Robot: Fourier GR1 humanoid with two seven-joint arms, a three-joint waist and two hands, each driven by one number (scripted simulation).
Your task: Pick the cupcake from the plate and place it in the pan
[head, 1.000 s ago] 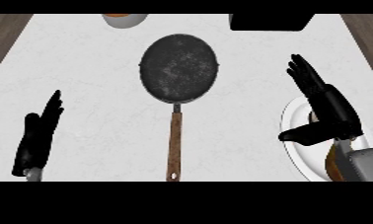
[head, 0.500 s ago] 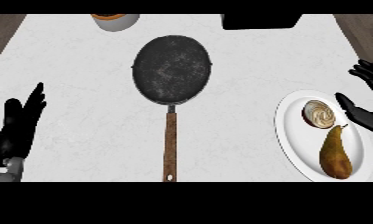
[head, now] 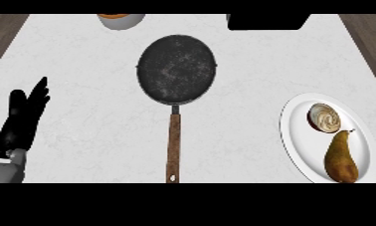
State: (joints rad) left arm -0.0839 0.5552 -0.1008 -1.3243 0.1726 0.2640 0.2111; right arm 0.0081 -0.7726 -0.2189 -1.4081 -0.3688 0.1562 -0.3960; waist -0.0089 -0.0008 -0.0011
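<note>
Black left hand (head: 22,115) rests released, right hand out of view; grasping the swirl-topped cupcake (head: 325,118) on the white round plate (head: 294,138) risks toppling the neighbouring brown pear (head: 341,159).

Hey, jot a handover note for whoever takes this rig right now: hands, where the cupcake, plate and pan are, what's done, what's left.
Left hand: open, resting at the left edge, holding nothing. Right hand: out of view.
Cupcake sits on the plate at the right, beside a pear. Pan is mid-counter, nothing in it.
Done: nothing yet. Left: grasp the cupcake, carry it to the pan, set it inside.
</note>
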